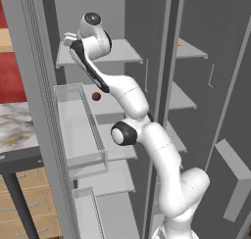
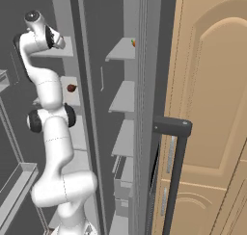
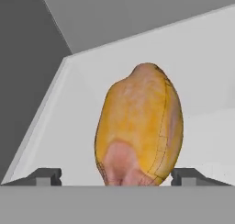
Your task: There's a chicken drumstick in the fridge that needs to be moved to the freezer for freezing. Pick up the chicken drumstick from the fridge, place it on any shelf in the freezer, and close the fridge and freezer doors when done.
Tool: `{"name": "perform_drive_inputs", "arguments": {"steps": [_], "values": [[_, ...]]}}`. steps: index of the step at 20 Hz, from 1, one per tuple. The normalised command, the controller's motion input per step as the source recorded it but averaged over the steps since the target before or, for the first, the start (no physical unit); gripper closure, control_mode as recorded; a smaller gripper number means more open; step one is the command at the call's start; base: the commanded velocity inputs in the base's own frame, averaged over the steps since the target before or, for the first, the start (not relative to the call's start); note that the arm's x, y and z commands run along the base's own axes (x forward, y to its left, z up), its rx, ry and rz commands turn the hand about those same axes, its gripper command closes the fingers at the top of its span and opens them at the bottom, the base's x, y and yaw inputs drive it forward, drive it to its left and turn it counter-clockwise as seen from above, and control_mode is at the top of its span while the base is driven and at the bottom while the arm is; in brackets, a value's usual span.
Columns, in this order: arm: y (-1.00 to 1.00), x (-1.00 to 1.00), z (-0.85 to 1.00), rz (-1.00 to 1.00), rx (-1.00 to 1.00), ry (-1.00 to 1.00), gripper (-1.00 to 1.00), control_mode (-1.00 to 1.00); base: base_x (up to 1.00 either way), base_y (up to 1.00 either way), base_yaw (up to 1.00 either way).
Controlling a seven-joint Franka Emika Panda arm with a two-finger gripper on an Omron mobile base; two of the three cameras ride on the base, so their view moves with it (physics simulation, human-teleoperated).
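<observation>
While the arm reaches to the upper left of the left base view, the hand (image 1: 68, 37) sits over the fridge (image 1: 98, 52) top shelf. In the right base view, that shelf sits upper left. In the hand view, fingertips (image 3: 46, 176) stand apart, flanking the chicken drumstick (image 3: 140, 126), golden, lumpy, pinkish below, centre frame. Closing off-centre could squirt it away.

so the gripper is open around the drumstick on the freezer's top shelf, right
Not quite. The gripper is open around the chicken drumstick, but on the fridge's top shelf, in the wider half, as the left base view shows.
</observation>
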Motion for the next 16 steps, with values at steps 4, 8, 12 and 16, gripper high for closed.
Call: {"name": "perform_drive_inputs", "arguments": {"steps": [4, 8, 12, 16], "values": [[-0.01, 0.46, -0.18, -0.02, 0.0, 0.34, 1.0, -1.0, 0.0, 0.0, 0.0], [-0.02, 0.24, -0.21, -0.03, 0.0, 0.47, 1.0, -1.0, 0.0, 0.0, 0.0], [-0.04, -0.19, -0.06, 0.0, 0.0, 0.34, 1.0, -1.0, 0.0, 0.0, 0.0], [0.0, -0.71, -0.04, 0.0, 0.0, 0.01, 1.0, -1.0, 0.0, 0.0, 0.0]]}}
